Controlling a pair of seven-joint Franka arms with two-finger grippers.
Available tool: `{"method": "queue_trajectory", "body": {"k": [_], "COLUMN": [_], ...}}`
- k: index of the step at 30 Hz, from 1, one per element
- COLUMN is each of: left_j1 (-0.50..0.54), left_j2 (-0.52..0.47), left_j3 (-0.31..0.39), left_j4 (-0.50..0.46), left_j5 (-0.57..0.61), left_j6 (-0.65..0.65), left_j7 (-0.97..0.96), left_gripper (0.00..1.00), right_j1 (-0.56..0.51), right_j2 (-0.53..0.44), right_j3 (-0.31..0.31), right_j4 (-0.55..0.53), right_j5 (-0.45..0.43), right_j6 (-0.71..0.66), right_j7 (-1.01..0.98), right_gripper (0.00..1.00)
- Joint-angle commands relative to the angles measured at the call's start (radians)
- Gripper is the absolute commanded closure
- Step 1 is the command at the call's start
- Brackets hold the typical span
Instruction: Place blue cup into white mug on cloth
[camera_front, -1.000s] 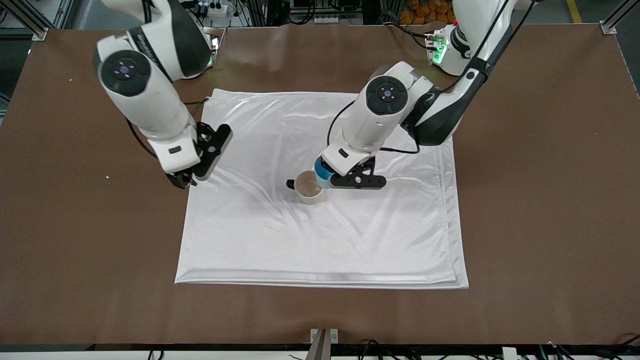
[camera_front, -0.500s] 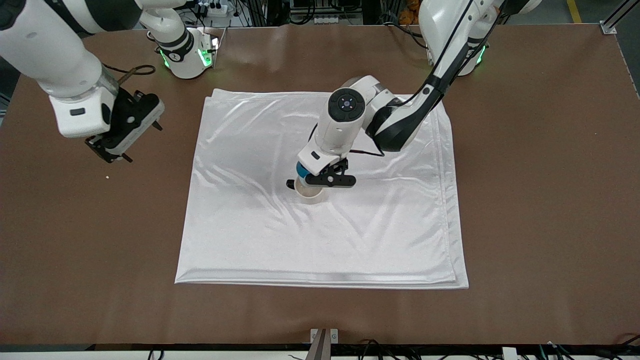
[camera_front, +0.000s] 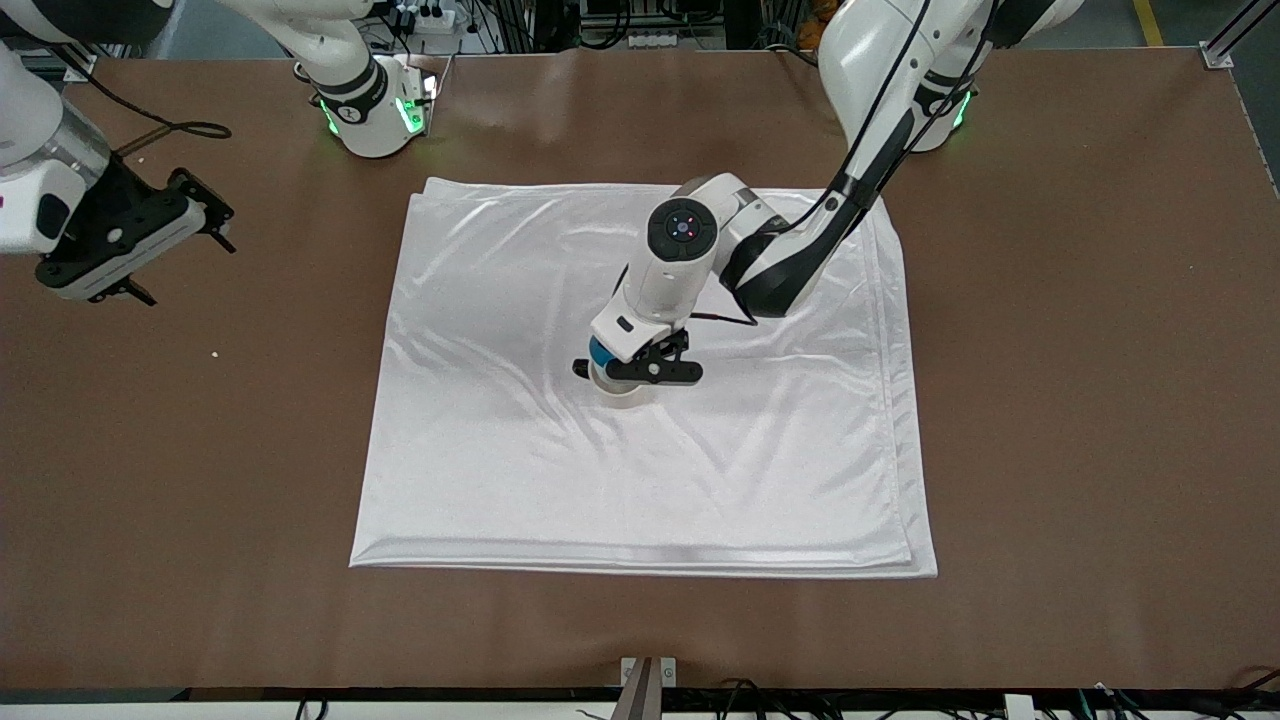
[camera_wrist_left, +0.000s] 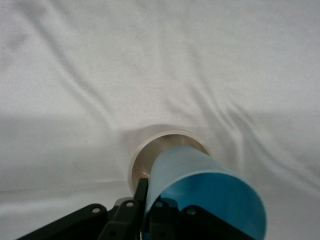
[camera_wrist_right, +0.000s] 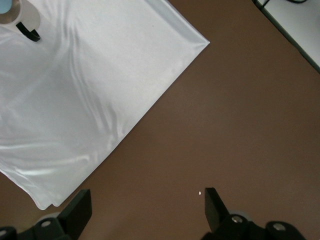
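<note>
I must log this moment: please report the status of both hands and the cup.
Left hand shut on blue cup, over white mug on cloth. Right hand open, waiting over bare table. Nothing in the way.

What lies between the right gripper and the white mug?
Bare brown table, then cloth, seen in the front view; right gripper waits open; white mug.

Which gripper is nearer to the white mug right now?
Left. The left gripper, shut on the blue cup, is right over the white mug. The right gripper hangs open over bare table off the cloth.
</note>
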Motion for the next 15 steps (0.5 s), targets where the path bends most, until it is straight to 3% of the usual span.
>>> {"method": "queue_trajectory", "body": {"k": [1, 7, 8, 10, 11, 12, 13, 15], "left_j1": [-0.011, -0.009, -0.009, -0.007, -0.009, -0.009, -0.009, -0.007], "left_j2": [0.030, 0.035, 0.036, 0.041, 0.041, 0.041, 0.040, 0.035], "left_j3": [0.011, 0.011, 0.013, 0.013, 0.013, 0.013, 0.013, 0.013], "left_j4": [0.028, 0.028, 0.028, 0.028, 0.028, 0.028, 0.028, 0.028], "left_j5": [0.022, 0.021, 0.021, 0.021, 0.021, 0.021, 0.022, 0.022], "left_j6": [0.018, 0.028, 0.030, 0.030, 0.031, 0.031, 0.031, 0.031], "left_j7": [-0.017, -0.017, -0.014, -0.012, -0.020, -0.024, -0.021, -0.021], "left_gripper": [1.00, 1.00, 0.94, 0.63, 0.42, 0.16, 0.00, 0.00], "right_j1": [-0.030, -0.030, -0.030, -0.027, -0.025, -0.025, -0.027, -0.028], "right_j2": [-0.031, -0.029, -0.028, -0.028, -0.026, -0.023, -0.019, -0.014], "right_j3": [0.008, 0.008, 0.010, 0.014, 0.016, 0.016, 0.016, 0.016], "right_j4": [-0.031, -0.031, -0.030, -0.026, -0.023, -0.022, -0.017, -0.004], "right_j5": [0.020, 0.019, 0.019, 0.017, 0.016, 0.016, 0.016, 0.016], "right_j6": [-0.004, -0.005, -0.007, -0.011, -0.016, -0.020, -0.022, -0.022], "right_j7": [0.091, 0.301, 0.344, 0.411, 0.444, 0.471, 0.493, 0.510], "right_gripper": [0.00, 0.00, 0.00, 0.00, 0.00, 0.00, 0.00, 0.00]}}
